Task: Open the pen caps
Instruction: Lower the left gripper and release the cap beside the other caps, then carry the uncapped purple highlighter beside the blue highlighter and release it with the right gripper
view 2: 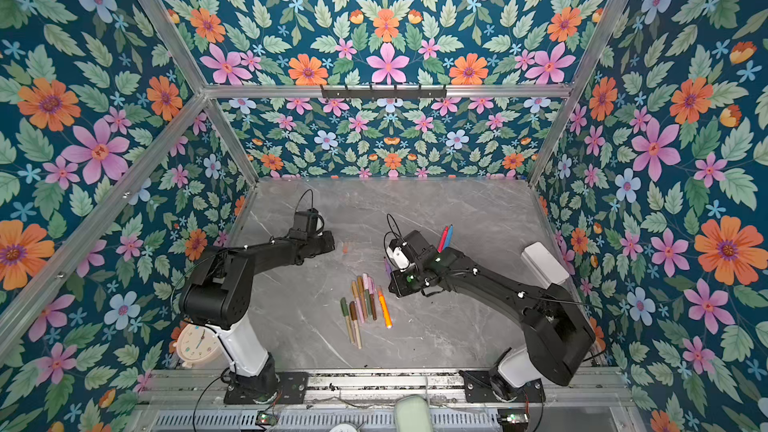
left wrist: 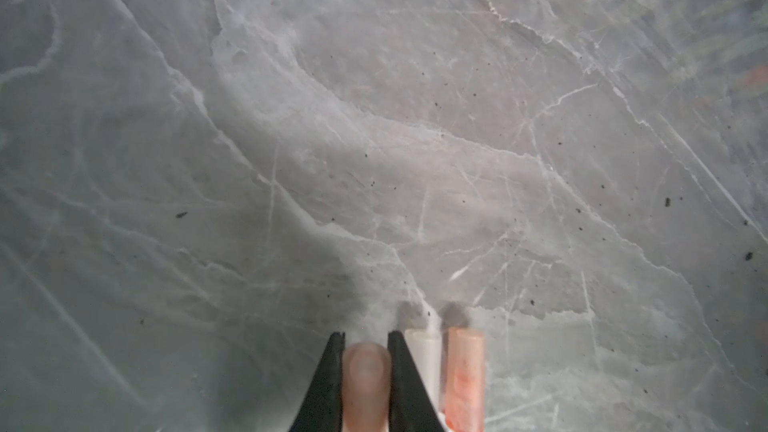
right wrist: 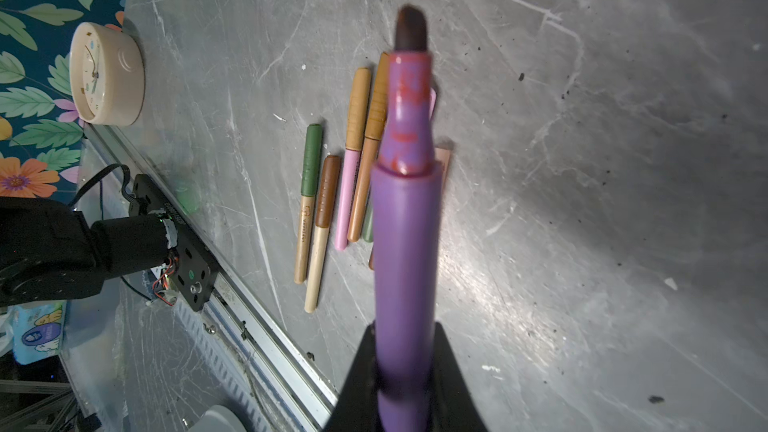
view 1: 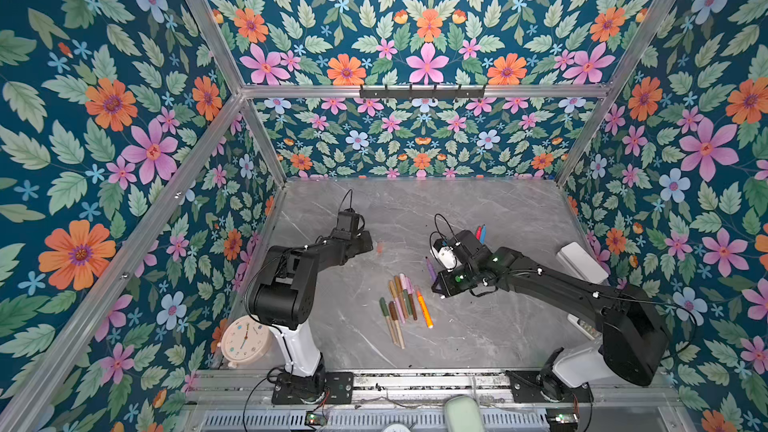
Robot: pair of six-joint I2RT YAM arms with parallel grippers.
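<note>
- left gripper [left wrist: 365, 340] clamped on pale cap [left wrist: 365, 371]; release may knock white cap [left wrist: 424, 357], orange-red cap [left wrist: 463, 376] just beside
- right gripper [right wrist: 405, 342] clamped on uncapped purple pen [right wrist: 405, 222]; bare tip could smear table [right wrist: 582, 201]

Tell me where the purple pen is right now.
The purple pen is gripped in the right arm's fingers, uncapped, right of centre in both top views, just right of the row of pens lying on the table.
</note>
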